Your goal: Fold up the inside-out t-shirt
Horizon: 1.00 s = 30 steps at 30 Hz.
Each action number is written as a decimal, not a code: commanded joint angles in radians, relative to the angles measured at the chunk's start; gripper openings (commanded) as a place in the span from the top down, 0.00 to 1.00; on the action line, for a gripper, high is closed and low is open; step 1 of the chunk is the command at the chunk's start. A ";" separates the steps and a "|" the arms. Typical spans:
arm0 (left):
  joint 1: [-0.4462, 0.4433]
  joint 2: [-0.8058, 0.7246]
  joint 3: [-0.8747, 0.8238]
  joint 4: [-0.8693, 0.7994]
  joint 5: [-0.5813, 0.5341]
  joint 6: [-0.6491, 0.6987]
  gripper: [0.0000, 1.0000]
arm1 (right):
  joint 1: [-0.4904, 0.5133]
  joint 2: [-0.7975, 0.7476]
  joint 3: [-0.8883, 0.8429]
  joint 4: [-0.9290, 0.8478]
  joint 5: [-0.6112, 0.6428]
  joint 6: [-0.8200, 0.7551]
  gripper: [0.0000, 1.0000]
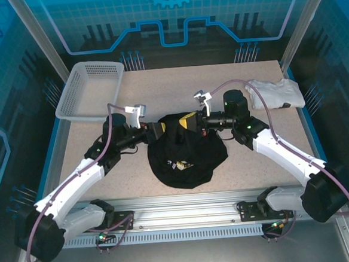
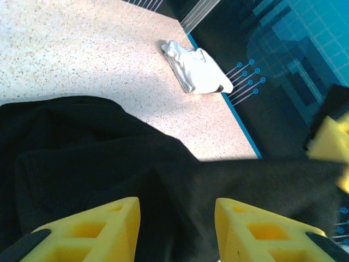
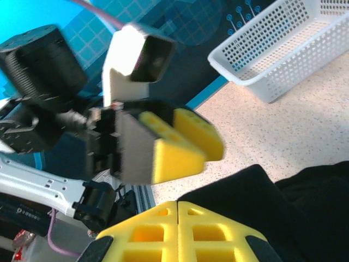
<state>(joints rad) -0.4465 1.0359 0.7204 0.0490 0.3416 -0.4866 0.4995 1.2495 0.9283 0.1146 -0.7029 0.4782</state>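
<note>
The inside-out t-shirt [image 1: 185,154] is a bunched black heap at the table's middle, with a small pale label [image 1: 180,165] showing. Its top edge is drawn up between the two grippers. My left gripper [image 1: 158,130] stands at the shirt's upper left. In the left wrist view its yellow fingers [image 2: 177,204] are apart over black cloth [image 2: 109,153], with nothing pinched. My right gripper [image 1: 191,121] is at the upper right. Its fingers [image 3: 177,203] are pressed together, and the cloth's edge [image 3: 262,202] runs from their tips. The left gripper [image 3: 185,144] is blurred just ahead of it.
A folded white garment [image 1: 275,93] lies at the table's far right edge [image 2: 196,68]. A white perforated basket [image 1: 91,89] sits at the far left corner [image 3: 283,43]. The metal rail [image 1: 186,217] with the arm bases runs along the near edge.
</note>
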 commanded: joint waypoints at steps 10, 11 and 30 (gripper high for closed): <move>-0.192 0.095 0.059 -0.084 -0.208 0.241 0.39 | -0.034 0.008 0.038 0.019 -0.043 0.065 1.00; -0.191 0.117 0.067 -0.073 -0.210 0.243 0.40 | -0.035 0.005 0.038 0.015 -0.044 0.062 1.00; -0.100 0.193 0.006 0.464 0.451 -0.138 1.00 | -0.159 0.183 0.265 -0.448 0.106 -0.104 0.79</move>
<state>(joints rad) -0.5541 1.2499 0.7471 0.3824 0.7002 -0.5312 0.3500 1.4147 1.1465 -0.2340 -0.6182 0.4217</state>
